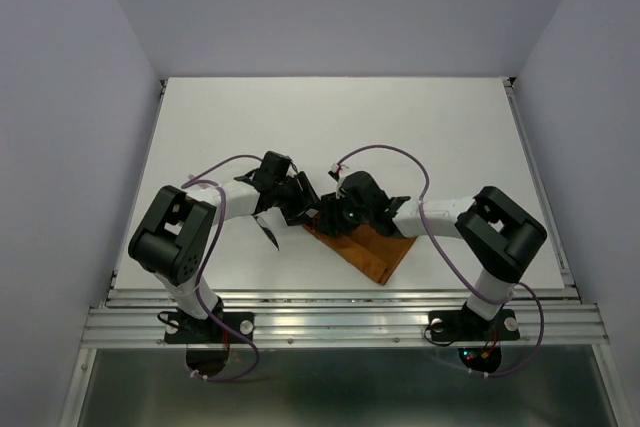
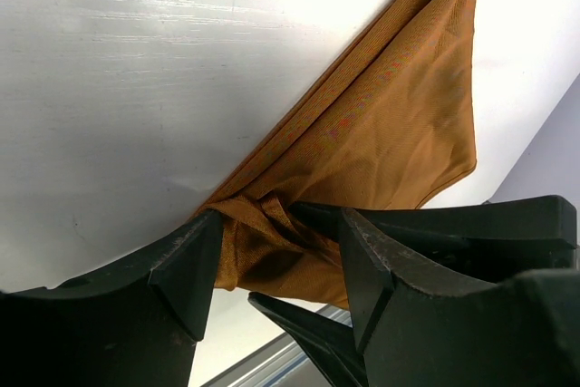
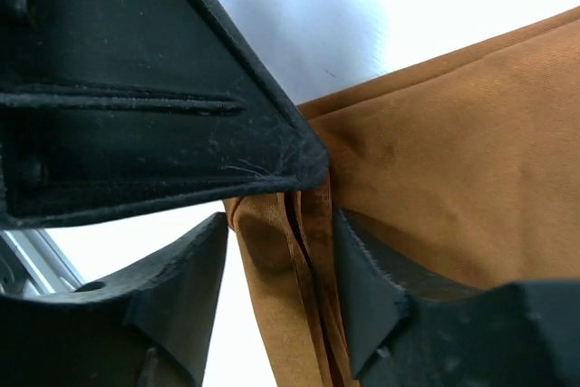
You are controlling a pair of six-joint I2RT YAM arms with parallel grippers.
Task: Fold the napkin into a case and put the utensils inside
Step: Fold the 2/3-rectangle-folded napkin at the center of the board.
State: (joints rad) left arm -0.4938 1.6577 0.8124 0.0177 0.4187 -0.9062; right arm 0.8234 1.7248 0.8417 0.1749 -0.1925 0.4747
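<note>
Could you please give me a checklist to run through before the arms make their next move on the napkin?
1. Corner of the napkin between the jaws of the left gripper: ok, bunched cloth sits there.
2. Folded layers between the jaws of the right gripper: ok.
3. Firm pinch by either gripper: cannot tell.
4. Room between the two grippers: not ok, they crowd the same corner, each showing in the other's wrist view.
5. Slim case formed: not ok, the cloth lies as a folded wedge.
6. Whereabouts of the utensils: one shows beside the left gripper in the top external view.
</note>
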